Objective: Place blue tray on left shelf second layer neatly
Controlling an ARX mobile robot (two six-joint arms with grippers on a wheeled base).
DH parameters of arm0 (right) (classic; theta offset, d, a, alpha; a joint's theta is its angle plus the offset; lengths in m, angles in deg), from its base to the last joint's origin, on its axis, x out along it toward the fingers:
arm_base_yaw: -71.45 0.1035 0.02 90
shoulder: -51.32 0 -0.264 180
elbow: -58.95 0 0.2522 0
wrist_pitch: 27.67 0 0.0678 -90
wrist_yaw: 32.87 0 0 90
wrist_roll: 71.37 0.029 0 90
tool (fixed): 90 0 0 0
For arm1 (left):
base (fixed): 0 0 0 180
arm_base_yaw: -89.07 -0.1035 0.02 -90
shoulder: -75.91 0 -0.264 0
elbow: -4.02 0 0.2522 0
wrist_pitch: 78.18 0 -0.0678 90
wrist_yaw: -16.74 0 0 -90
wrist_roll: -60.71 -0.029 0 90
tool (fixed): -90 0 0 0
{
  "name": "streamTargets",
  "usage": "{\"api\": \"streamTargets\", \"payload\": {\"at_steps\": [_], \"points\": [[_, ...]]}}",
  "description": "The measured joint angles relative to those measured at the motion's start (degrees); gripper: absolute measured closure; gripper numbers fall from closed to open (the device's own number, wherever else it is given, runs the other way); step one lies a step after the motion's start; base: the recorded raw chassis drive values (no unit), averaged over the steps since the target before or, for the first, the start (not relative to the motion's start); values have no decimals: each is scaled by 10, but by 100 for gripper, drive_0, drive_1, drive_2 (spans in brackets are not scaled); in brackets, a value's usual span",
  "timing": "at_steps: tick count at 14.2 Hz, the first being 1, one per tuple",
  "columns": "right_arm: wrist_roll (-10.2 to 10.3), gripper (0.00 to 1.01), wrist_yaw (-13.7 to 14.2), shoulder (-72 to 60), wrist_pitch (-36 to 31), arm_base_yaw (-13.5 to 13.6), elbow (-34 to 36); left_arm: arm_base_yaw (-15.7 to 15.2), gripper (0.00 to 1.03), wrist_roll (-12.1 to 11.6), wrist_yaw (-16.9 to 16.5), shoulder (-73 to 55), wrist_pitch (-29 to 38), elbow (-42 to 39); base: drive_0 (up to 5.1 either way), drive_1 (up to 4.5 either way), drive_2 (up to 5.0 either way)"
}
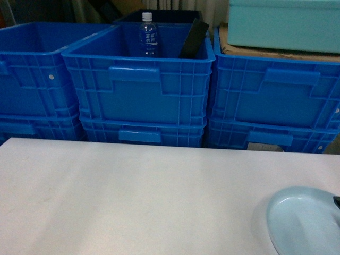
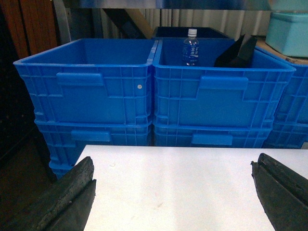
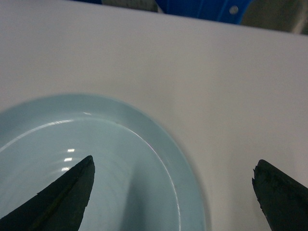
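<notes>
The blue tray [image 1: 305, 220], a pale round dish with a raised rim, lies on the white table [image 1: 133, 196] at the near right corner, partly cut off by the frame. My right gripper [image 3: 175, 161] hangs open just above it, straddling its right rim. One finger [image 3: 62, 192] is over the dish's inside and the other [image 3: 281, 192] is over bare table. Only a dark sliver of that gripper [image 1: 337, 202] shows in the head view. My left gripper [image 2: 173, 163] is open over the table's left part, holding nothing. The left shelf second layer is out of view.
Stacked deep-blue crates [image 1: 141, 87] stand in a row right behind the table's far edge. The middle top crate holds a water bottle [image 1: 149, 36] and a black object [image 1: 194, 38]. A turquoise box [image 1: 284, 24] sits on the right stack.
</notes>
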Motion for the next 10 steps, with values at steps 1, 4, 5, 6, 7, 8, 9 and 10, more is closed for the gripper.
{"api": "streamTargets", "payload": {"at_steps": [1,4,5,6,7,8,9,10], "points": [[2,3,1,-16,-9,-11,2,0,5,0,0,0,0,0,0,0,0],[2,3,-6,-44,-44,-27,28,0,5,0,0,0,0,0,0,0,0],[4,3,-7,-56,-57,-28,38,0,5,0,0,0,0,0,0,0,0],[7,3,-7,-68,-69,-28,47,0,5,0,0,0,0,0,0,0,0],[16,3,-14,-87,-86,-28,53,0,5,0,0,0,0,0,0,0,0],[22,3,-16,-97,-99,-31,55,0,5,0,0,0,0,0,0,0,0],[26,3,-16,-109,-118,-31,58,0,5,0,0,0,0,0,0,0,0],[28,3,-16,-118,-132,-31,61,0,5,0,0,0,0,0,0,0,0]]}}
